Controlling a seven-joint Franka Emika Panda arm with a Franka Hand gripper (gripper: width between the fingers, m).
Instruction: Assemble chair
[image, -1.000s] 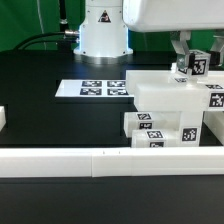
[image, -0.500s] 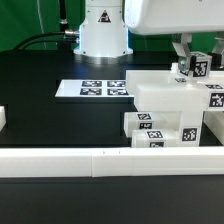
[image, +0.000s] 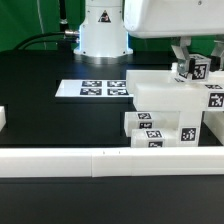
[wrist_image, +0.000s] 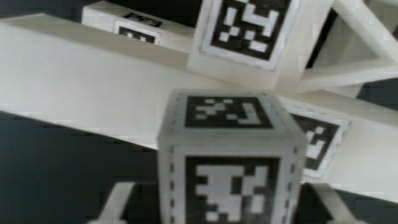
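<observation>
Black table (image: 40, 130) | chunky white plastic chair (image: 160, 100) | jaws clamp square-tagged post (wrist_image: 222, 160)

You've got white chair pieces (image: 165, 100) with black-and-white square tags (image: 144, 120), same on the short post (wrist_image: 226, 160); black table (image: 40, 120), white marker board (image: 68, 89).

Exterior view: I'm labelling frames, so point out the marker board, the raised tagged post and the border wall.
marker board (image: 96, 88), exterior view, middle of its tag row.
tagged post (image: 197, 68), exterior view, its tagged face.
border wall (image: 60, 164), exterior view, its front face.
</observation>
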